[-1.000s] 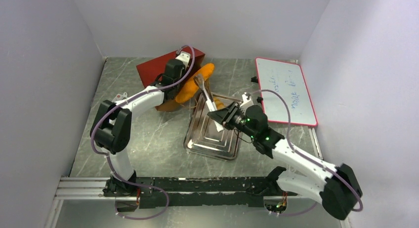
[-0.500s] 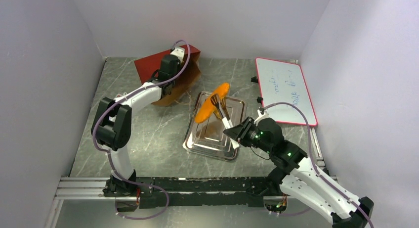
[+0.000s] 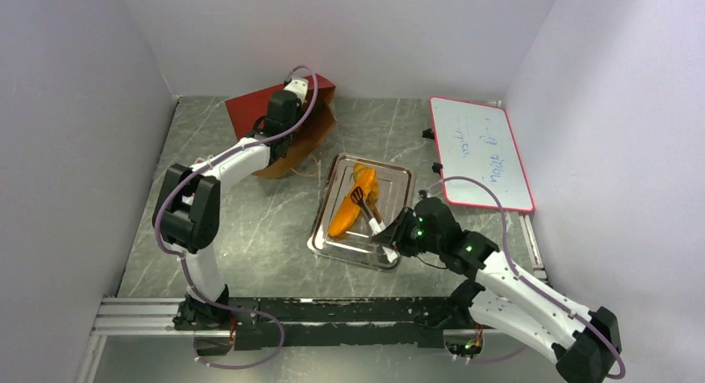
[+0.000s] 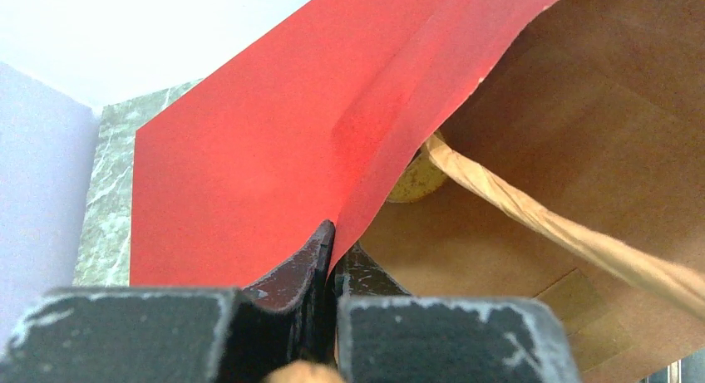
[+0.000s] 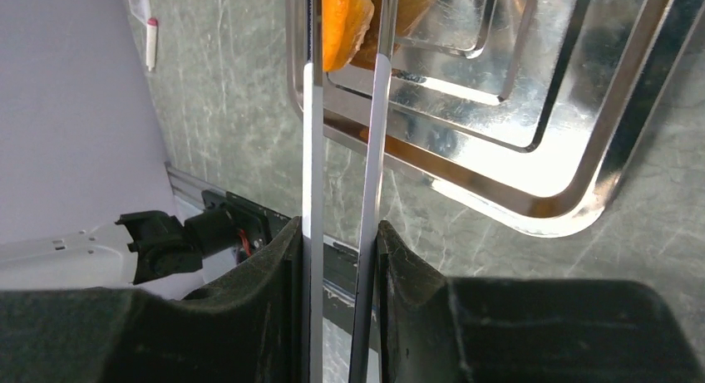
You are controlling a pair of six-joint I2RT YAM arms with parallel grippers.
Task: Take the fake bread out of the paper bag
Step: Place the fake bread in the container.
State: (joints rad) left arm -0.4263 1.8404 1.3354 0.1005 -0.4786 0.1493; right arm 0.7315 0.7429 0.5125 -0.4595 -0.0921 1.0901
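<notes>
The glossy orange elongated toy loaf (image 3: 342,218) lies in the rectangular silver metal tray (image 3: 397,182), its long axis running from the tray's near-left corner toward its far side. The metal tongs (image 3: 372,215) (black-tipped) straddle it, squeezed by the right pincer (image 5: 339,233), the nearer one. The left pincer (image 4: 331,248) pinches the rust-red paper bag (image 4: 241,150) by its rim, beyond the tray's far-left corner.
</notes>
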